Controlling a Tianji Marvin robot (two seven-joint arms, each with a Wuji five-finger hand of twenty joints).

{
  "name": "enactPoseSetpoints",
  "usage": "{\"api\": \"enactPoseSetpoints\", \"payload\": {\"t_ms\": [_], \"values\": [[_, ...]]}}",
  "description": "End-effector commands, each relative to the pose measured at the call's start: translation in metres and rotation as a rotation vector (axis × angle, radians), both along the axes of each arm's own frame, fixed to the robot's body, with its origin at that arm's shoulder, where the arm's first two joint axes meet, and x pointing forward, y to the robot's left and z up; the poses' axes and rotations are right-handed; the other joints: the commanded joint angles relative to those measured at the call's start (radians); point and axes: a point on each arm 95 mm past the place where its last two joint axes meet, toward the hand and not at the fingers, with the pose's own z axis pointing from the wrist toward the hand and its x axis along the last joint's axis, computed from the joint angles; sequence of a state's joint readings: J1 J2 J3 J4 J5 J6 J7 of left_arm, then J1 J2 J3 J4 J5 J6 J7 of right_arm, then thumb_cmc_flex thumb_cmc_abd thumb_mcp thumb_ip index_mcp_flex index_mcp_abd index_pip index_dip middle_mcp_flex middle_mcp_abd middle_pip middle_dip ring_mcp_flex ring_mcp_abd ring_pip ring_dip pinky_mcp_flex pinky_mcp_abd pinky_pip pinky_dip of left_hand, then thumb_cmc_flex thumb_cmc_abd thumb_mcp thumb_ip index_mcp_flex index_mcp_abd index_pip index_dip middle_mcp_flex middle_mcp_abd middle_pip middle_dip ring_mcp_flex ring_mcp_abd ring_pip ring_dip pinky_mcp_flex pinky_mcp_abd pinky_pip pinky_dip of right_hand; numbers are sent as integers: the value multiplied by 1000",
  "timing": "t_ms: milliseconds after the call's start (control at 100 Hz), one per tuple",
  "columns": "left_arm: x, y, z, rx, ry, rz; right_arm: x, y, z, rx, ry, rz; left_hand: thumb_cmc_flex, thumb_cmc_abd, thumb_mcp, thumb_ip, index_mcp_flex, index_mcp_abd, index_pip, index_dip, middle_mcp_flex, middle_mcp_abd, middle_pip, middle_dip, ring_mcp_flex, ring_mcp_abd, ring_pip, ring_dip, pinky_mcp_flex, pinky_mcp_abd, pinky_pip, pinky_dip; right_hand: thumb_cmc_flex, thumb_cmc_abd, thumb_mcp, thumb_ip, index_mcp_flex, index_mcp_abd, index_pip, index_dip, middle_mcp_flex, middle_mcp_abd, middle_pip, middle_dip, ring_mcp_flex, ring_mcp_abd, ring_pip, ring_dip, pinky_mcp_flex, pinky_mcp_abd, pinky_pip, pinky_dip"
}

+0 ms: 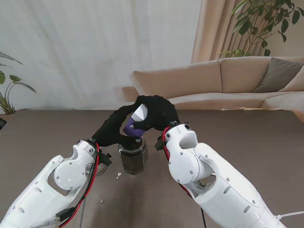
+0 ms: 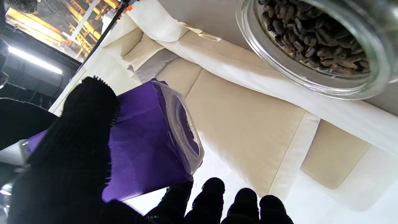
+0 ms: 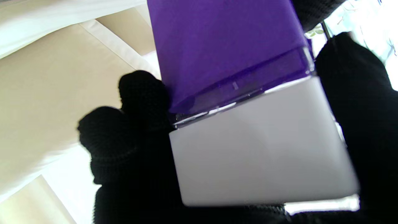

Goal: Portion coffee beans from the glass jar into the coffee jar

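The glass jar [image 1: 133,159] stands open on the brown table between my arms, dark coffee beans [image 2: 314,37] filling it to near the rim. Just above its mouth my black-gloved right hand holds the coffee jar [image 1: 131,128], a purple container with a white cap [image 1: 140,113], tilted with the cap uppermost. My left hand [image 1: 111,129] reaches open around the purple body [image 2: 140,143] from the left, thumb on one side and fingertips [image 2: 214,193] on the other. My right hand [image 1: 157,112] closes over the cap [image 3: 261,143] from the far side. Whether the cap is loose is hidden.
A round metallic object [image 1: 98,167] lies half hidden by my left wrist. Small white specks [image 1: 118,175] sit on the table near the jar. A beige sofa [image 1: 237,80] and potted plants [image 1: 266,23] stand beyond the table's far edge.
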State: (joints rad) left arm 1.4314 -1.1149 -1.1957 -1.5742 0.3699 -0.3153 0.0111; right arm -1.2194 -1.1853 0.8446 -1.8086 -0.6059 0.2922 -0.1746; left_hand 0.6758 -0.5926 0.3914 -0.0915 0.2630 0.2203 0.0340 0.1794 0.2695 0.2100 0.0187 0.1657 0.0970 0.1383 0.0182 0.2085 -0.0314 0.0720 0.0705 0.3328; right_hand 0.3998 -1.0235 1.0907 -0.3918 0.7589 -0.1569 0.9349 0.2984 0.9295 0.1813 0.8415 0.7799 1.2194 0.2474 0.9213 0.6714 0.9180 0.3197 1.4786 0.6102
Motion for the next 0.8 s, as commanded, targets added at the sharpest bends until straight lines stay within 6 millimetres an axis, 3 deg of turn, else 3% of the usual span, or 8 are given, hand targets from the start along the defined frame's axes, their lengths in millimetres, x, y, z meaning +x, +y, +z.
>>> {"api": "enactPoseSetpoints", "payload": {"t_ms": [0,70,280,450,690,720,790], "values": [[3,-3,9,-25,-9,-25,-7,12,-10,29,20,75,0,56,105,1,43,-26,42,60,52,-17,11,22,48,-1,17,22,4,-65,20,30,315,44,307,86,127,44,424,20,121,-99,99,67,99,-305,188,31,150,-160,-62,16],[3,-2,11,-34,-11,-34,-5,13,-13,45,-2,114,1,43,136,-2,93,-11,73,126,109,-24,29,43,110,0,48,45,54,-62,38,45,316,45,306,86,127,43,425,17,121,-102,96,70,98,-303,185,30,149,-163,-64,17],[2,-3,14,-72,-6,-69,2,14,-20,70,-35,183,28,13,195,-9,209,20,116,210,232,-24,62,85,229,11,126,98,145,-42,121,93,320,47,304,88,126,36,431,10,118,-106,92,79,98,-305,179,28,145,-167,-72,21],[1,-6,16,-94,-4,-103,5,16,-23,95,-52,214,65,9,213,-12,333,25,171,293,364,-4,106,158,341,61,233,175,130,2,445,219,326,51,302,91,123,32,438,1,113,-110,90,88,97,-299,169,24,135,-168,-81,26],[2,-13,15,-102,1,-115,5,19,-28,131,-64,250,174,13,282,-4,507,28,320,427,588,26,187,284,507,132,423,302,173,54,806,221,333,50,302,94,122,30,454,-19,112,-112,90,91,97,-293,162,19,126,-168,-91,37],[3,-13,14,-101,3,-111,5,19,-29,143,-59,257,211,2,260,-35,514,26,368,501,620,30,202,306,531,143,454,323,187,64,840,230,334,49,302,94,122,31,455,-21,111,-111,90,92,96,-290,162,19,126,-168,-92,38],[3,-16,11,-99,5,-102,5,21,-31,173,-46,266,287,-13,192,-50,527,15,451,587,672,33,235,355,574,163,517,369,217,94,904,259,338,49,302,95,122,36,458,-26,110,-106,91,93,96,-287,163,19,123,-166,-93,40]]}}
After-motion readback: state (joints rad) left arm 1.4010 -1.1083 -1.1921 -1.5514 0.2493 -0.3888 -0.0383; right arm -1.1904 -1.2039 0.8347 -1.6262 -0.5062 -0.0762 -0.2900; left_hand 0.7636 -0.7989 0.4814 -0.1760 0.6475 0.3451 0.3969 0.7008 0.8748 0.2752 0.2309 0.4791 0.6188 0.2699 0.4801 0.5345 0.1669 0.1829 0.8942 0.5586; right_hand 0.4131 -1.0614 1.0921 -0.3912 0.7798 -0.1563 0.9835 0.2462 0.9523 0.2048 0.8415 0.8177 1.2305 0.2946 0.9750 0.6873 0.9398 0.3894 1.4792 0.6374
